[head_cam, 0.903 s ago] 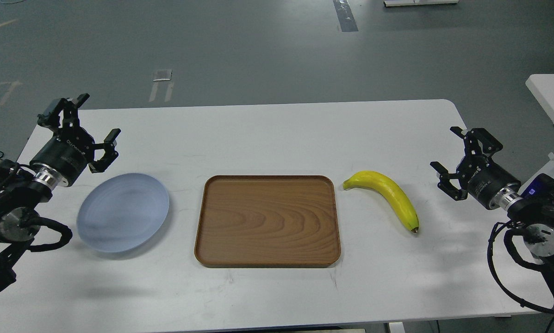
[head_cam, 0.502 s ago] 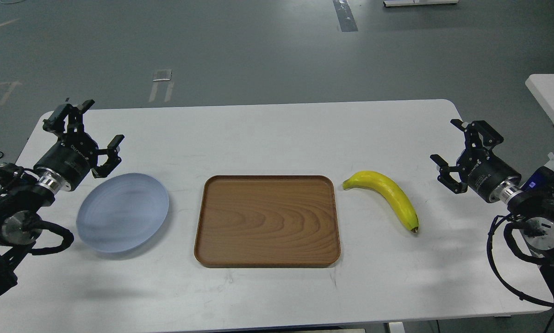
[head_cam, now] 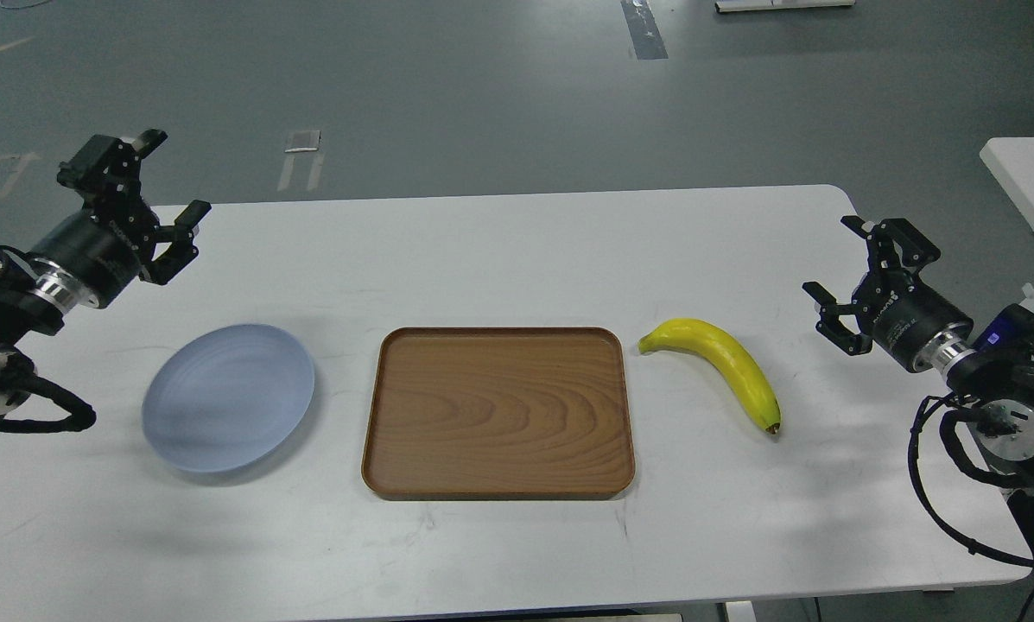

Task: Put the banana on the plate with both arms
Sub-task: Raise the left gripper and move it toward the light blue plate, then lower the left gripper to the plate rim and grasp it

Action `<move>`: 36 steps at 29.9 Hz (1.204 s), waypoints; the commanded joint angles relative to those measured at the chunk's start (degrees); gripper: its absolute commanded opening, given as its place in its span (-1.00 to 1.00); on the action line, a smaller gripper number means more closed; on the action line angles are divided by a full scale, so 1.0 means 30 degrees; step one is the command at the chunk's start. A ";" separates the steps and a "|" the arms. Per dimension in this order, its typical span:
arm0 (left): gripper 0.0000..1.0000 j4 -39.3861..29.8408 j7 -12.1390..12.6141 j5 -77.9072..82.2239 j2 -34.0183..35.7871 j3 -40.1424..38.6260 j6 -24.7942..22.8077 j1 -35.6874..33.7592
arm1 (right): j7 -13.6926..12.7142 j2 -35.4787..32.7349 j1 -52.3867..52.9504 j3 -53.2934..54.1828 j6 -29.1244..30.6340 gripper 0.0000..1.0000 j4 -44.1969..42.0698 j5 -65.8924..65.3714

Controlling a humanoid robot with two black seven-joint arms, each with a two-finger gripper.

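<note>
Both hands are empty, and the left one has just lifted away from the plate.

The banana (head_cam: pixel 724 363) lies flat on the white worktop (head_cam: pixel 499 250), just to the right of the brown tray (head_cam: pixel 499 413). The plate (head_cam: pixel 228 396) sits on the other side of the tray, well apart from the banana, and has nothing on it. The right hand (head_cam: pixel 853 276) is near the banana but not touching it. Its two fingers are spread wide and hold nothing, and it has barely moved. The left hand (head_cam: pixel 158 186) was already well above the worktop near the plate a moment ago. Now it is higher and further back, over the far left edge of the worktop, fingers wide apart and empty. So the plate is now clear, and I think the right hand will need to reach for the banana first.
</note>
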 commanded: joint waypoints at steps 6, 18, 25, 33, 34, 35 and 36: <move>1.00 -0.6173 -0.0003 1.1761 0.3607 0.0018 0.0004 -0.0649 | -0.0001 -0.0001 0.0456 -0.0028 -0.0001 1.00 -0.0068 -0.0010; 1.00 -0.5721 -0.0003 2.2916 0.5165 0.2006 0.0634 -0.0326 | -0.0001 0.0116 0.0574 -0.0028 -0.0001 1.00 -0.0215 -0.0010; 0.98 -0.3431 -0.0003 2.2185 0.4726 0.4206 0.2539 -0.0239 | -0.0001 0.0116 0.0633 -0.0028 -0.0001 1.00 -0.0186 -0.0010; 0.93 -0.0003 -0.0003 2.1745 0.3467 0.5935 0.3682 -0.0122 | -0.0001 0.0116 0.0633 -0.0028 -0.0001 1.00 -0.0127 -0.0010; 0.93 0.0231 -0.0003 2.1744 0.3350 0.6111 0.3741 -0.0092 | -0.0001 0.0116 0.0604 -0.0028 -0.0001 1.00 -0.0127 -0.0010; 0.93 0.0582 -0.0003 2.1686 0.3146 0.6345 0.3886 -0.0063 | -0.0001 0.0116 0.0603 -0.0028 -0.0001 1.00 -0.0127 -0.0010; 0.92 0.0817 -0.0003 2.1657 0.3028 0.6550 0.4004 -0.0063 | -0.0001 0.0116 0.0603 -0.0028 -0.0001 1.00 -0.0127 -0.0010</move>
